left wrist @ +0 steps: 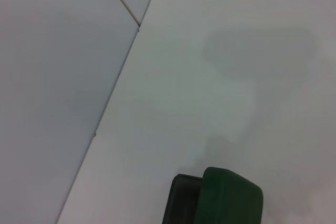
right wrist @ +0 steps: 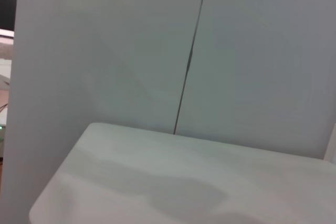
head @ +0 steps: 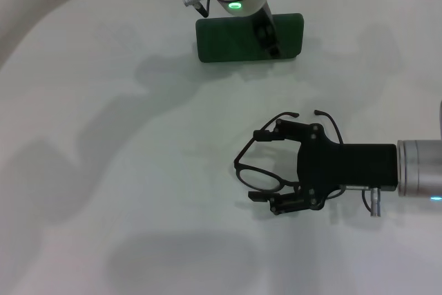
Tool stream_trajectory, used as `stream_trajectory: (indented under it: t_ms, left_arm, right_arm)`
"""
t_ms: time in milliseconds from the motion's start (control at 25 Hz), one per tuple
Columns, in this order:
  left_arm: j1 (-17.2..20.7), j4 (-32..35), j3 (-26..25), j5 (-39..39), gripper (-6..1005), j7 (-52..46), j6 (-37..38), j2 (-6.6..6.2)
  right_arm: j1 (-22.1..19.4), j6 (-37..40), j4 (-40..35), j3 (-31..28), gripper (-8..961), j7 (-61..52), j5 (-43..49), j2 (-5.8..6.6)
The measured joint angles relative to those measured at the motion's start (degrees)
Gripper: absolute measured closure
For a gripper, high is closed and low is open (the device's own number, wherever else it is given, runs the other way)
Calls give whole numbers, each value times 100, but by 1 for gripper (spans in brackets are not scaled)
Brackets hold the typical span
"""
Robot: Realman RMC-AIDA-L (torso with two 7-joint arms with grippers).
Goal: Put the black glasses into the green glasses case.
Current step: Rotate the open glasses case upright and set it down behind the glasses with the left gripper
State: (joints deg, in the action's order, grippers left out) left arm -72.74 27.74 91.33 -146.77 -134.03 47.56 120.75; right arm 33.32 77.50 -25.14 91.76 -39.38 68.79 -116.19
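Currently: black glasses (head: 266, 169) flat on the tabletop (head: 103, 170), well apart from the green glasses case (head: 235, 41). Right gripper (head: 274, 168), fingers wide, straddles the frame for pickup. Left gripper (head: 266, 32) at the case, presumably steadying it; finger state cannot be told.

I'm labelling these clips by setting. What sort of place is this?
Probably a lab or test bench rather than a home: a bare white table against plain pale wall panels, holding only the black glasses and the green glasses case, with a robot hand at each.
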Motion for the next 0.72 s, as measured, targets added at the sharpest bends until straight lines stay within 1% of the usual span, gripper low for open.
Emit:
stream_trajectory:
  t_ms: [560, 720]
  left_arm:
    - [50, 137, 222, 139, 283, 5, 214, -4]
    - [162, 373, 222, 137, 285, 5, 373, -6]
  right_arm:
    - [108, -253, 0, 0, 83, 1, 45, 0]
    - [114, -268, 0, 0, 83, 1, 47, 0]
